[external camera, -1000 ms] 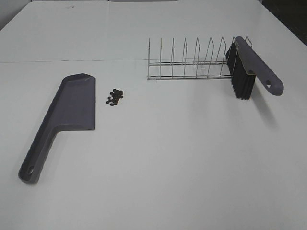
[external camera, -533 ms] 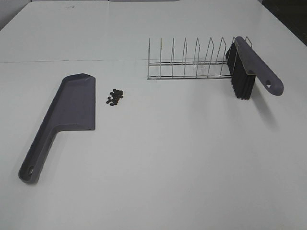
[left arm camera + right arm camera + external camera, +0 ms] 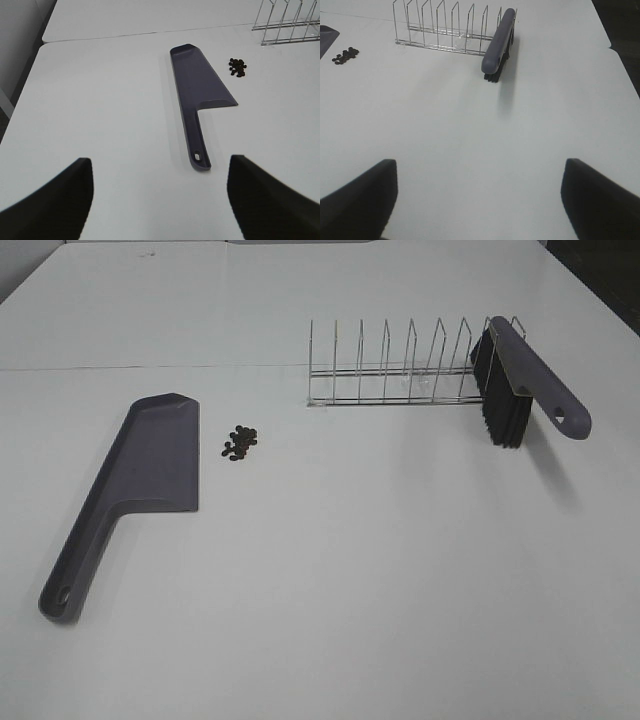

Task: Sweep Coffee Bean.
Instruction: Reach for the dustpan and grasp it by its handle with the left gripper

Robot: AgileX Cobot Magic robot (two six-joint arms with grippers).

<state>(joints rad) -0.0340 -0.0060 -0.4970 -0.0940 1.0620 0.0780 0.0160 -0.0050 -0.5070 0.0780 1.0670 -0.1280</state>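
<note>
- Exterior high view: neither arm reaches into this view, so it shows no arm pose or gripper.
- The coffee beans (image 3: 240, 443) lie in one small tight cluster on the white table (image 3: 350, 570), just beside the long right edge of the purple-grey dustpan (image 3: 150, 465) and not touching it.
- The dustpan lies flat on the left, its handle pointing toward the near left corner. On the right a brush (image 3: 520, 380) leans in the end slot of a wire rack (image 3: 400, 365), bristles down, well apart from the beans.
- Against the two earlier pictures of this view nothing differs: beans, dustpan, brush and rack sit in the same places.
- Left wrist view: the left gripper (image 3: 160, 162) hangs above the table, tilted down and forward, with its two dark fingers (image 3: 55, 200) spread wide and nothing between them.
- The dustpan (image 3: 197, 85) lies ahead of it, handle end nearest. The beans (image 3: 238, 67) are farther off, beside the blade on the side toward the rack (image 3: 290, 25), well clear of the fingers.
- Right wrist view: the right gripper (image 3: 480, 164) is likewise raised and angled down over bare table, jaws wide apart and empty.
- The brush (image 3: 498, 42) leans on the rack (image 3: 445, 27) ahead of it. The beans (image 3: 345, 55) lie far off to one side, next to a corner of the dustpan (image 3: 326, 37).
</note>
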